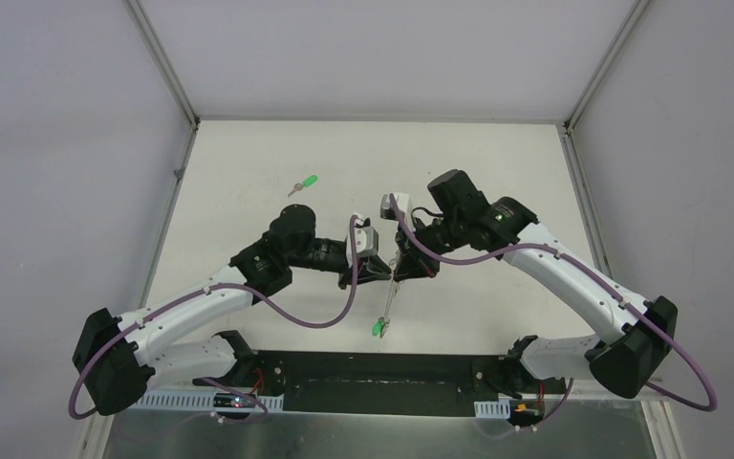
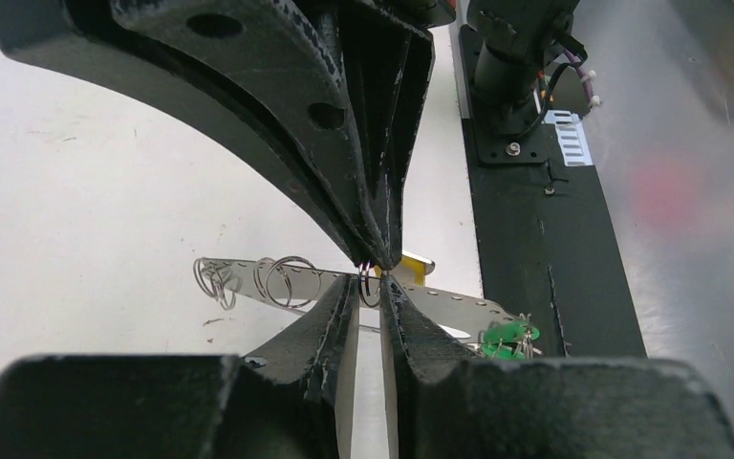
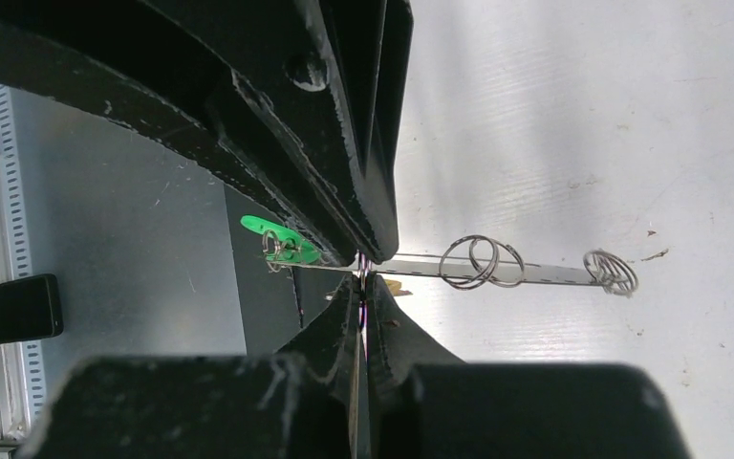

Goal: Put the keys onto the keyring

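Note:
The keyring [image 1: 389, 301] shows as a thin grey metal strip with holes, carrying several small wire rings [image 2: 287, 280] and a green tag [image 2: 507, 337] at its near end. It hangs above the table between my grippers. My left gripper [image 2: 371, 287] and my right gripper [image 3: 361, 279] meet tip to tip at the table's middle, both shut on one small wire ring at the strip. A yellow key head [image 2: 419, 268] peeks out behind the fingertips. The green key [image 1: 304, 184] lies alone on the table, far left of the grippers.
The black base plate [image 1: 373, 382] and the arm mounts run along the near edge. Grey walls enclose the white table [image 1: 497, 172] on its left, far and right sides.

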